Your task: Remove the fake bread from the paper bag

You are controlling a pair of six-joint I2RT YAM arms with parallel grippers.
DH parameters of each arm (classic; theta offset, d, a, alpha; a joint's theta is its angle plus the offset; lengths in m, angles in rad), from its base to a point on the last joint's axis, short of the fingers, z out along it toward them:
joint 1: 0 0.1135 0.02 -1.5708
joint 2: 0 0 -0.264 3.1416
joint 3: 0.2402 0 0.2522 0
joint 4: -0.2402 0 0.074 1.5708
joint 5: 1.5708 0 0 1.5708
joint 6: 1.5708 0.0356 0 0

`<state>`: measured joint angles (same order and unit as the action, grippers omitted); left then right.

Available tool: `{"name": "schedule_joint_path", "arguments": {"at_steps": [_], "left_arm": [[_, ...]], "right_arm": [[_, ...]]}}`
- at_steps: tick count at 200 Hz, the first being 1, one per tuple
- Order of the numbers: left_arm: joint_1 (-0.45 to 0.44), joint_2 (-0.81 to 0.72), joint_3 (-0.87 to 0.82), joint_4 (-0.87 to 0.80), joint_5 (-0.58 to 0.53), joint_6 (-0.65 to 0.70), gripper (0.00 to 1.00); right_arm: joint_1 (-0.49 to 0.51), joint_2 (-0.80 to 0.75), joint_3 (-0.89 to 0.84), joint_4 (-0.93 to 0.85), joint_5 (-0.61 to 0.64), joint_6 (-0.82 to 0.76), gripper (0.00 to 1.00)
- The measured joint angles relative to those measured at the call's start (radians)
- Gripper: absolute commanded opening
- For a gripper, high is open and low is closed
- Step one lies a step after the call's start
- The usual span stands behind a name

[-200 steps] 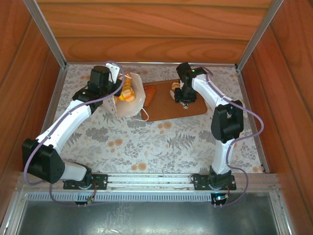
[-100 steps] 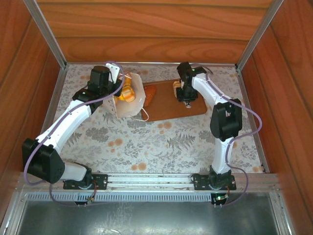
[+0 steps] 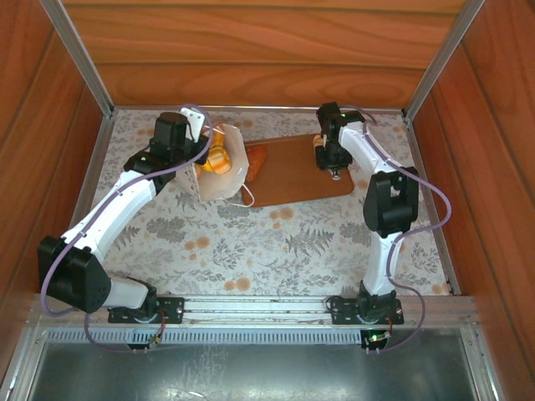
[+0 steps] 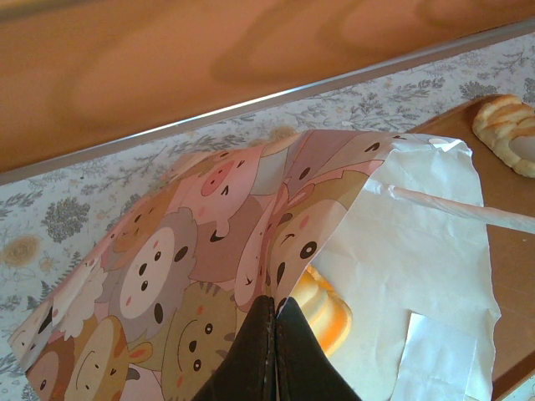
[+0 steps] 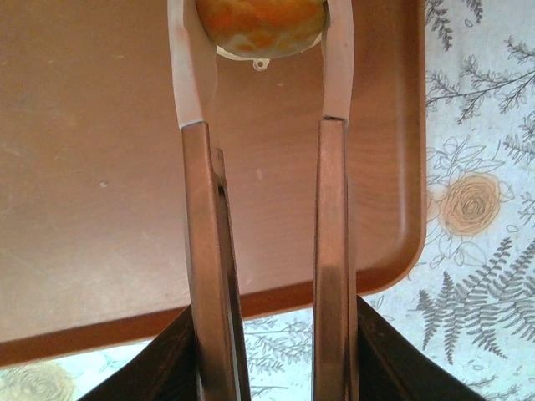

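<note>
left gripper (image 4: 274,311) pinched tight on paper bag (image 4: 418,251) rim, mouth facing right | right gripper (image 5: 261,52) narrowly clamps orange roll (image 5: 261,21) at fingertips, over board (image 5: 100,167) | loaves (image 4: 324,313) inside bag, lying left of right gripper

The paper bag (image 4: 209,251) lay on its side on the worktop (image 3: 251,242). Its mouth gaped toward the brown board (image 3: 309,180). The outside was printed with cartoon animal faces in pink and tan, and the lining was plain white. The left gripper (image 4: 274,313) pinched the upper rim of the bag. Inside, glossy yellow-orange fake bread (image 4: 324,313) rested against the white lining. A reddish-orange loaf (image 3: 258,159) lay on the board just beside the bag's mouth. A mottled orange-yellow bun (image 5: 261,21) sat clamped between the fingers of the right gripper (image 5: 261,38), above the board's far end and well apart from the bag.
</note>
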<state>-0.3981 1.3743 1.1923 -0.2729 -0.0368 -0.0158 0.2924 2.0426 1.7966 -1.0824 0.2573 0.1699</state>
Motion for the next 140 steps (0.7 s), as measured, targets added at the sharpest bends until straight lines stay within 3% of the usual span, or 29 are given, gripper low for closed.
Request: {"name": "schedule_joint_path", "arguments": {"at_steps": [70, 140], "left_arm": [[0.000, 0.000, 0.000, -0.001, 0.000, 0.000, 0.00], [0.000, 0.000, 0.000, -0.002, 0.008, 0.000, 0.00]], "right_arm": [[-0.034, 0.016, 0.023, 0.002, 0.031, -0.023, 0.42], [-0.045, 0.026, 0.030, -0.009, 0.039, -0.031, 0.53]]}}
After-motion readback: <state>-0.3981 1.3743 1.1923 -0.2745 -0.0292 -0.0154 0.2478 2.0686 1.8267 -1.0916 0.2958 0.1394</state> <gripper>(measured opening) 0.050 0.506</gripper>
